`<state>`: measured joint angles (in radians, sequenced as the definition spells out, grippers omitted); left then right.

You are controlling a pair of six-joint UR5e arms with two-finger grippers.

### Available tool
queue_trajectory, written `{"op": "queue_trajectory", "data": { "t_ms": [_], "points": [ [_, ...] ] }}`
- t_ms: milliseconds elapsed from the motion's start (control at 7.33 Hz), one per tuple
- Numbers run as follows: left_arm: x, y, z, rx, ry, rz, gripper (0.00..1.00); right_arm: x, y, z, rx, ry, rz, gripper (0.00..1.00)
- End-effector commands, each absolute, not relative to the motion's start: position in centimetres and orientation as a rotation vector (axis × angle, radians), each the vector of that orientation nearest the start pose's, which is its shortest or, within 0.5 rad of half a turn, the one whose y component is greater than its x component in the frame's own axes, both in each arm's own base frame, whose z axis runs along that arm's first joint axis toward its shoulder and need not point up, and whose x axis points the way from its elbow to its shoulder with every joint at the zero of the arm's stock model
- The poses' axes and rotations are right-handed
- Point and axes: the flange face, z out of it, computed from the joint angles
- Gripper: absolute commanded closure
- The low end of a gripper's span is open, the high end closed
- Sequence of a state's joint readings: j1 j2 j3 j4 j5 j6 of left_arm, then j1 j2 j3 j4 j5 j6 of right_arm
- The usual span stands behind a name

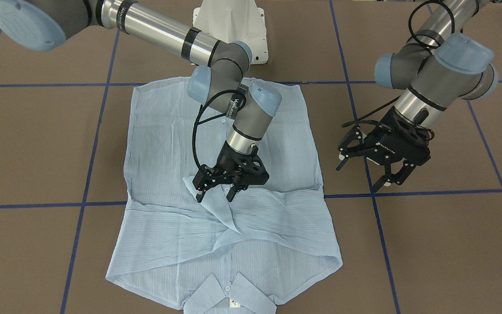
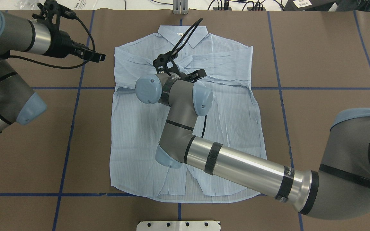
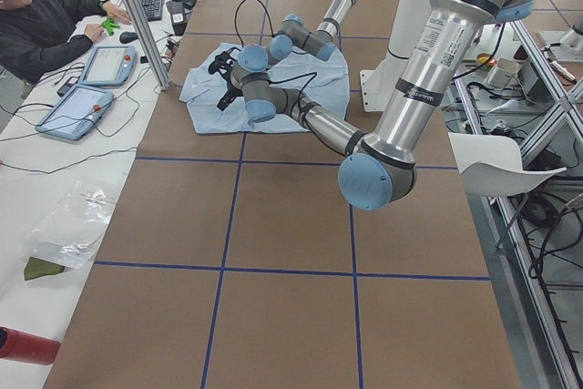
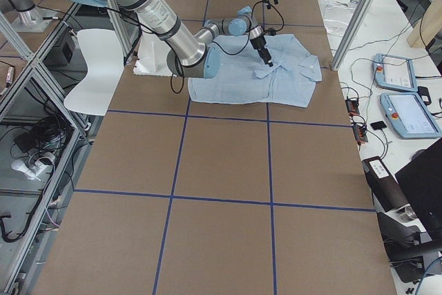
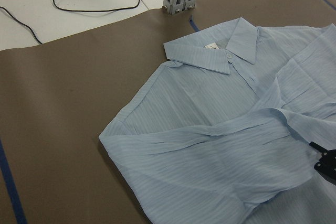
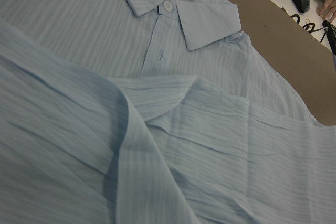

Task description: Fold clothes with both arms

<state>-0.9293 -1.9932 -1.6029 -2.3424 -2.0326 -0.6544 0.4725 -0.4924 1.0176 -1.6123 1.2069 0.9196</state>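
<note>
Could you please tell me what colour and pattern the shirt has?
The shirt is light blue with fine stripes, clearest in the right wrist-mounted view.

Black strap on silver right arm: white lettering, maybe "WAN…", rest unreadable. White neck label: print too small to read.

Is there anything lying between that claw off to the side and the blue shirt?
Nothing visible does. The left end effector hangs open beside the shirt, and only brown table shows between them. The right end effector is open just above the folded sleeves.
</note>
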Motion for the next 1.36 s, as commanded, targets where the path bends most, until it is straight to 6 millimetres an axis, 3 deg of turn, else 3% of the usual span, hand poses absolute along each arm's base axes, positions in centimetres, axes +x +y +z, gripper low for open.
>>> {"op": "queue_trajectory", "data": {
  "t_ms": [0,818,1091,1227],
  "points": [
    [31.4,-56.9,31.4,0.717,1.047,0.271,0.0,-68.0,-53.0,20.5,0.552,-0.218,-0.079,0.01],
    [31.5,-56.9,31.5,0.714,1.047,0.271,0.0,-67.7,-53.3,21.9,0.545,-0.178,-0.123,0.01],
    [31.5,-56.9,31.5,0.715,1.046,0.27,0.0,-66.9,-54.2,22.1,0.547,-0.15,-0.165,0.01],
    [31.5,-56.9,31.4,0.716,1.047,0.27,0.0,-65.6,-55.7,22.0,0.553,-0.13,-0.193,0.01]
  ]
}}
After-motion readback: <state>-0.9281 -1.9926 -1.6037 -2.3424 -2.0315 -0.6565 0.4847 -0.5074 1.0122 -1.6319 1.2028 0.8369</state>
